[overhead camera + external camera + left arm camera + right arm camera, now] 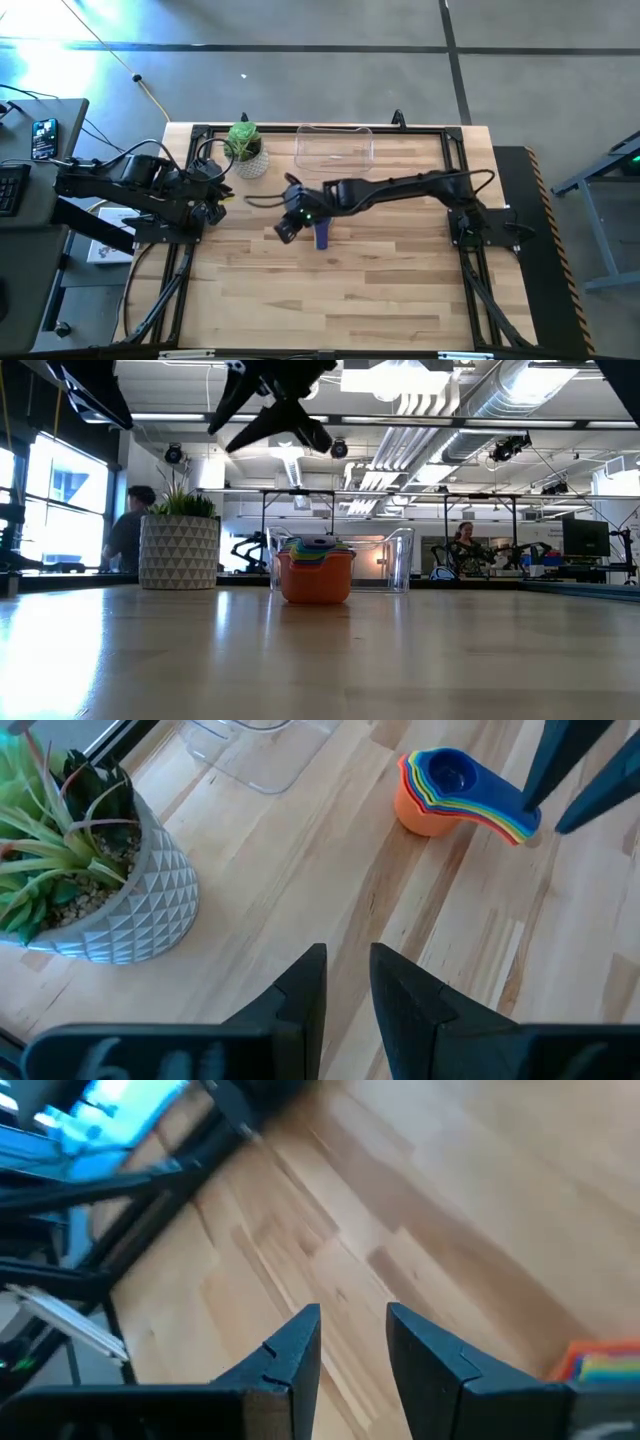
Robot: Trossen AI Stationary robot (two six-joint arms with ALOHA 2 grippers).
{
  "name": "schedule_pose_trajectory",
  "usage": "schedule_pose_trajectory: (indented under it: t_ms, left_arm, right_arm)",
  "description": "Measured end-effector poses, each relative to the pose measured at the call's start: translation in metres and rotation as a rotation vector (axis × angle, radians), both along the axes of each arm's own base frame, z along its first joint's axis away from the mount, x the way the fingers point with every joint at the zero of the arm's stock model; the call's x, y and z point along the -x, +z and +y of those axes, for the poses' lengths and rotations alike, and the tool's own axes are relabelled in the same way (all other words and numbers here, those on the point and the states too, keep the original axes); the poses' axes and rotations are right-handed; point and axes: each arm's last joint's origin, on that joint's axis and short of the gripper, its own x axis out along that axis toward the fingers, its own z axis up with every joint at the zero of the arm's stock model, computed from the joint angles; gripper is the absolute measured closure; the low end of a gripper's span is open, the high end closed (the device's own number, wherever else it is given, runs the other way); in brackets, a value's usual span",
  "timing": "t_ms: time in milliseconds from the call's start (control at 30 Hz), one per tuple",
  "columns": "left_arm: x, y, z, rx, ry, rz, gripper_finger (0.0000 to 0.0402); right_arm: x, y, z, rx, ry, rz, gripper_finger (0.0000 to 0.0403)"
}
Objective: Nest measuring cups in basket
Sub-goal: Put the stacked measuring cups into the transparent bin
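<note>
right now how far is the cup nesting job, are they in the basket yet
Done: the measuring cups are nested into one stack. Not done: that stack stands on the table, in front of the clear basket, which looks empty. In hand: nothing; the right gripper hovers open just beside the stack, and the left gripper waits near the plant pot. Left: lift the stack into the basket.

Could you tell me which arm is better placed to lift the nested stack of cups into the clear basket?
The right. Its pincer hangs beside the nested rainbow stack of plastic measuring cups at mid-table, near the clear rectangular plastic basket. The left pincer waits at the table's left edge, farther off.
</note>
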Motion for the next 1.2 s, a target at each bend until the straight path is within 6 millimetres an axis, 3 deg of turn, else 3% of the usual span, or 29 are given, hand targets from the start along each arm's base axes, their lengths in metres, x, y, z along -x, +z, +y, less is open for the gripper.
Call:
schedule_pose_trajectory:
  t_ms: [433,633,1200]
  left_arm:
    - [0.000,0.000,0.000,0.002,-0.004,0.002,0.0332]
    - [0.000,0.000,0.000,0.002,-0.005,0.002,0.0332]
    - [0.000,0.000,0.000,0.002,-0.004,0.002,0.0332]
  right_arm:
    - [-0.002,-0.057,0.020,-0.100,-0.126,0.254,0.0295]
    - [0.001,-0.072,0.021,-0.126,-0.191,0.346,0.0295]
    - [0.011,-0.076,0.020,-0.132,-0.259,0.456,0.0295]
